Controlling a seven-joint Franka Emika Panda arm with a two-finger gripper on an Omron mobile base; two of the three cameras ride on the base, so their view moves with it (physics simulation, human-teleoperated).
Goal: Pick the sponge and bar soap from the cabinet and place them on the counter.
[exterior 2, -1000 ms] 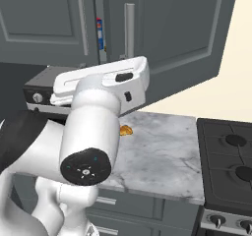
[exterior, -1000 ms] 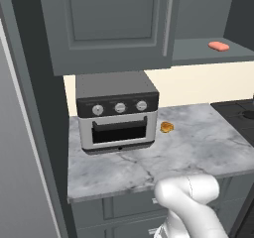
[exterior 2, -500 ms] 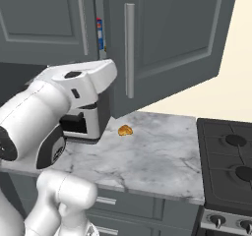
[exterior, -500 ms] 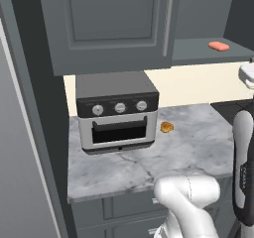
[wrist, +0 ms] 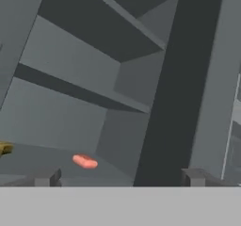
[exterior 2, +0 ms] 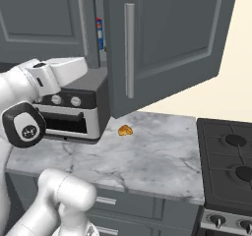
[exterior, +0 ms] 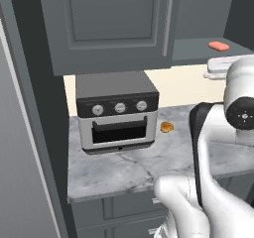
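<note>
The bar soap (exterior: 218, 45) is a flat salmon-pink bar on the grey shelf of the open cabinet (exterior: 114, 24). In the hand view the bar soap (wrist: 85, 162) lies low and left of centre on that shelf. The sponge (wrist: 4, 148), a tan-yellow block, is cut off by the left edge. My gripper (wrist: 120, 178) is open with nothing between its fingertips (wrist: 44, 177), and it stands back from both things, facing into the cabinet (wrist: 61, 121). The marble counter (exterior: 144, 162) lies below. My white arm (exterior: 218, 133) rises at the right, up to shelf height.
A silver toaster oven (exterior: 116, 110) stands on the counter under the cabinet. A glossy orange lump (exterior: 166, 127) sits beside it. An open cabinet door (exterior 2: 167, 38) hangs over the counter (exterior 2: 147, 156). A red and blue box (exterior 2: 100, 33) shows inside. A black stove (exterior 2: 231, 161) is at the right.
My arm has swung from in front of the right base camera over to its left side and has risen at the right of the left base view. Soap, oven and lump have not moved.
</note>
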